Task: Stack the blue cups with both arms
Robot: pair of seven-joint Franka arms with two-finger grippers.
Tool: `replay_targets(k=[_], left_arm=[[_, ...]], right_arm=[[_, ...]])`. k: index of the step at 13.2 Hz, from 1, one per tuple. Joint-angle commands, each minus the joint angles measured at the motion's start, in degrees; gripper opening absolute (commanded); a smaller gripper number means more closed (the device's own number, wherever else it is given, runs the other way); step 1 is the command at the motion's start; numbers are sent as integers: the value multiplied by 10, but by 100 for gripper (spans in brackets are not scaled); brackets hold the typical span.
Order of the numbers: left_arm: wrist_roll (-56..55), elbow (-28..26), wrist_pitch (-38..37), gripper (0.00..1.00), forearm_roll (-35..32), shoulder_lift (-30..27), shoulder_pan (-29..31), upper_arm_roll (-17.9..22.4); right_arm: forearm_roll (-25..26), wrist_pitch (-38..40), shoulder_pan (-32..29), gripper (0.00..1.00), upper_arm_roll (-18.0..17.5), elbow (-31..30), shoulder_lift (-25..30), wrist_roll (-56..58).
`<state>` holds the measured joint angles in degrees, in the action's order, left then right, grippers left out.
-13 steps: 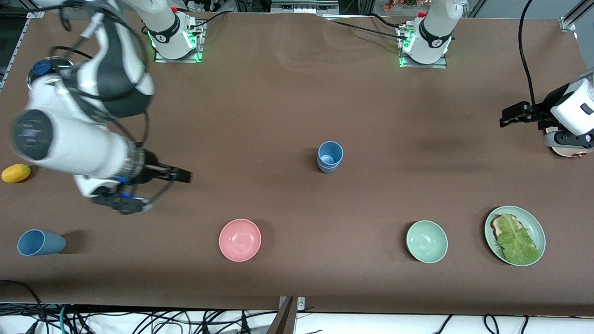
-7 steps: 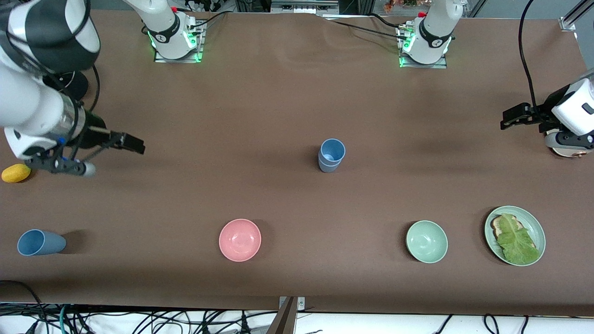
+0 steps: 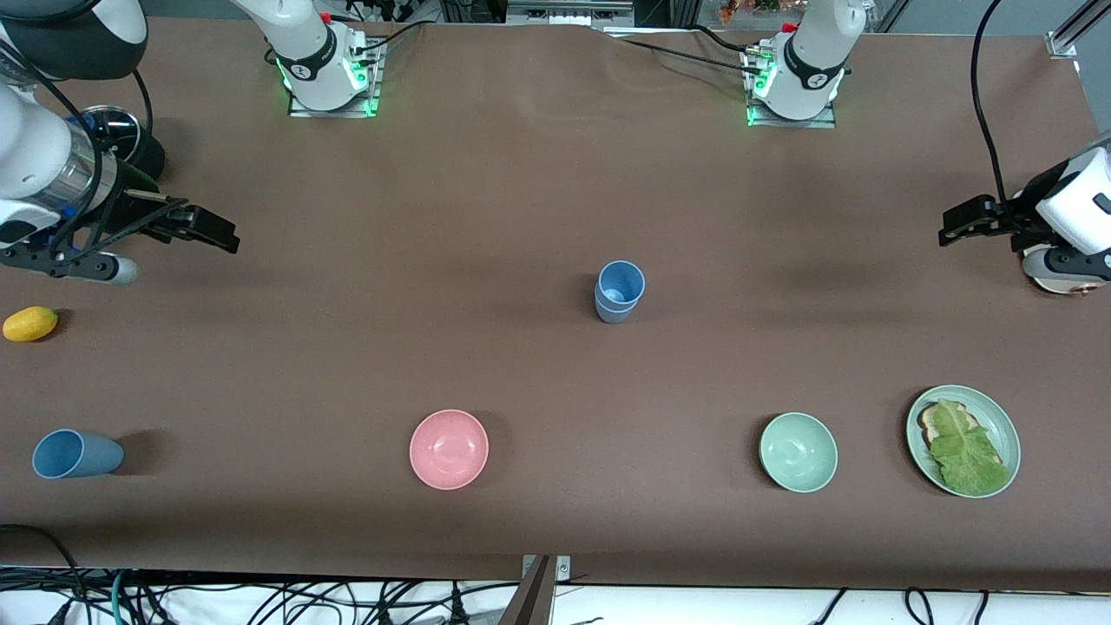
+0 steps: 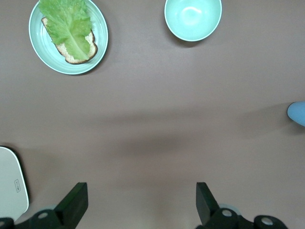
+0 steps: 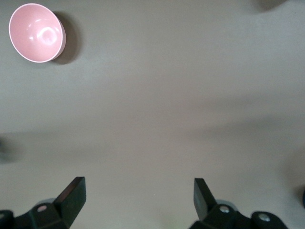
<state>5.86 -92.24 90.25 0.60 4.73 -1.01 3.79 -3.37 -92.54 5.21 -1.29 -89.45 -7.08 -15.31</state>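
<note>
Two blue cups (image 3: 619,292) stand nested upright mid-bench, mouths up. Left gripper (image 3: 963,220) and right gripper (image 3: 204,229) hang over bare bench, jaws spread, empty.

2 stacked sky-blue plastic tumblers (image 3: 620,292) stood mid-table; a third blue plastic tumbler (image 3: 75,454) lay sideways toward the right arm's end.

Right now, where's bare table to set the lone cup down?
Widest bare patch: between the cup stack and the pink bowl, stretching to the lone cup. Tighter by the green bowl and plate.
</note>
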Motion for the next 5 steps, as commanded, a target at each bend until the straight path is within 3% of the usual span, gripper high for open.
replay_targets(k=[1, 5], left_arm=[[12, 6, 2, 100, 6, 3, 1, 3], [12, 6, 2, 100, 5, 5, 1, 3]], right_arm=[[12, 13, -3, 100, -6, 25, -12, 9], [11, 15, -3, 100, -6, 24, -11, 24]])
